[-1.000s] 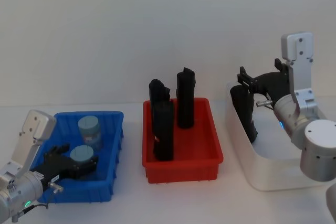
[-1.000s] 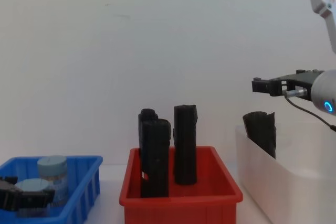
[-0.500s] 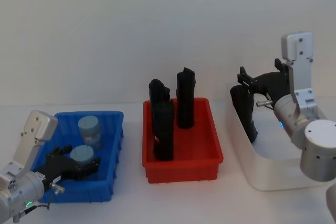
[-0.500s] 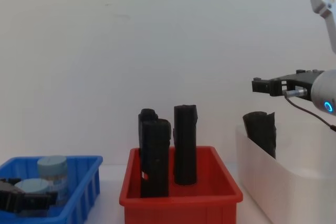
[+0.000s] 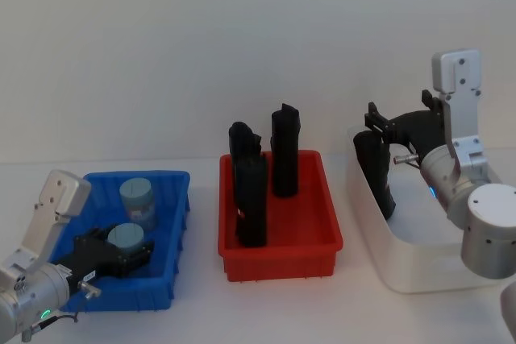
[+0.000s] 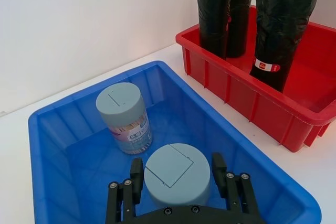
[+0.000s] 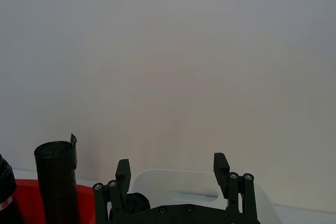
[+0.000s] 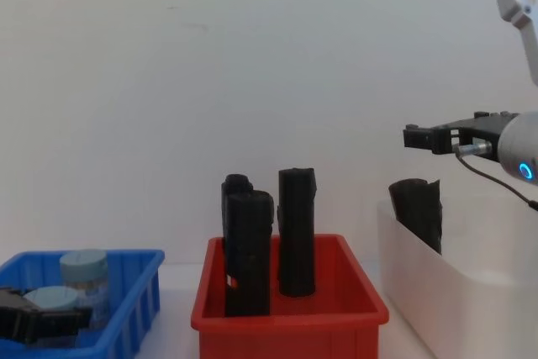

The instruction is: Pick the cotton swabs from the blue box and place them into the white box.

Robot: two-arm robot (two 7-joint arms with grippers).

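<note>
Left gripper (image 6: 177, 166) is down inside the low bright-blue ribbed plastic bin (blue box (image 5: 165, 174)), at the robot's left. Its fingers sit on either side of the near jar (image 5: 126, 236), a small round clear plastic jar of cotton swabs with a pale grey-blue lid. They are still closing on the jar, so I read it as not yet pinched.

- The near jar stands upright, long axis vertical, with the fingers crossing it horizontally.
- The far jar (image 6: 124, 109), of the same kind, stands upright just behind it and apart from it.

The plain white smooth-sided plastic tub (white box (image 5: 419, 275)) lies well to the jar's right, beyond the red plastic bin (image 5: 278, 257) of tall black rolls (image 5: 251, 199). The tub holds one black roll and no jar.

Right gripper (image 7: 171, 162) hangs over the white box, spread wide and empty.

Judgement: finish closing on the jar first, then lift straight up and carry rightward high enough to clear the rolls.
</note>
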